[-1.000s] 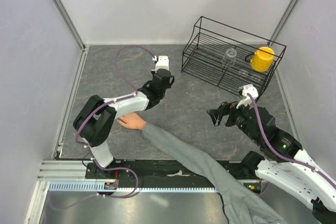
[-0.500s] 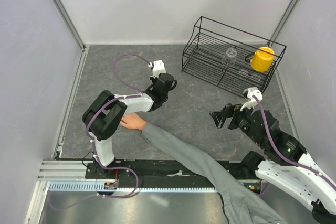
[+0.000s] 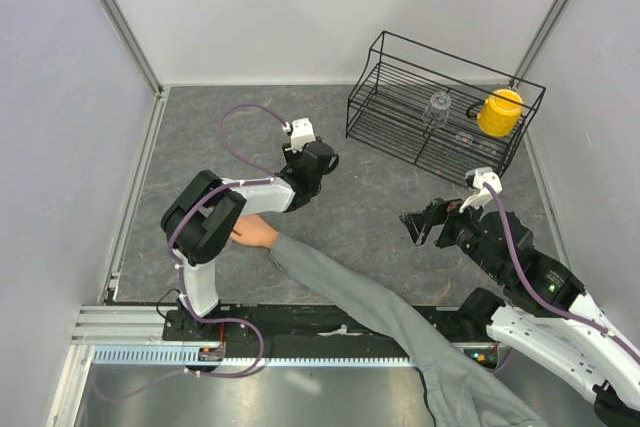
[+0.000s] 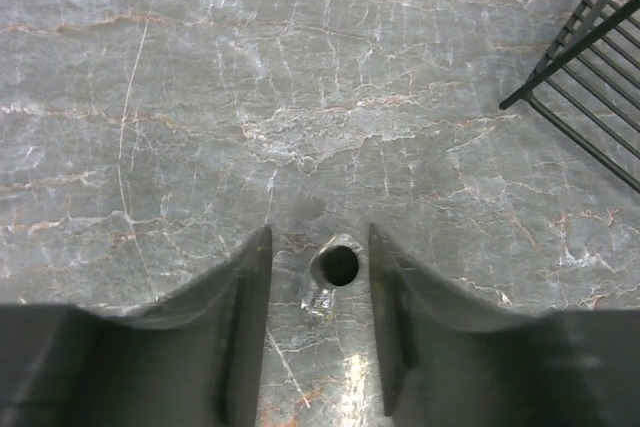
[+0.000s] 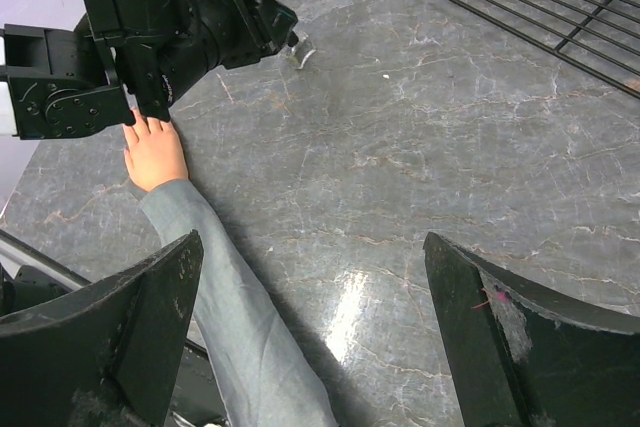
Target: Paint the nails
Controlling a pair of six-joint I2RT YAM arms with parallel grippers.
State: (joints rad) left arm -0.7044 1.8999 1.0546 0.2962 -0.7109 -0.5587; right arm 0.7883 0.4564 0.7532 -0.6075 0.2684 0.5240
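A small bottle (image 4: 338, 265) with an open dark neck stands on the grey marbled table, seen from above in the left wrist view. My left gripper (image 4: 318, 232) is open around it, with a gap on each side of the bottle. From above, my left gripper (image 3: 312, 162) points down and hides the bottle. A bare hand (image 3: 250, 232) with a grey sleeve (image 3: 340, 282) lies flat by my left arm. Its fingertips (image 5: 135, 129) reach under that arm, and the nails are too small to make out. My right gripper (image 3: 412, 225) hangs wide open and empty, right of the hand.
A black wire rack (image 3: 440, 112) stands at the back right with a yellow mug (image 3: 499, 112) and a clear glass (image 3: 438, 107) on it. One corner of the rack (image 4: 580, 77) is close to my left gripper. Grey walls close in the table.
My left gripper was shut and has now opened around the bottle standing on the table. The left arm lowered its gripper. The right gripper drifted slightly right.
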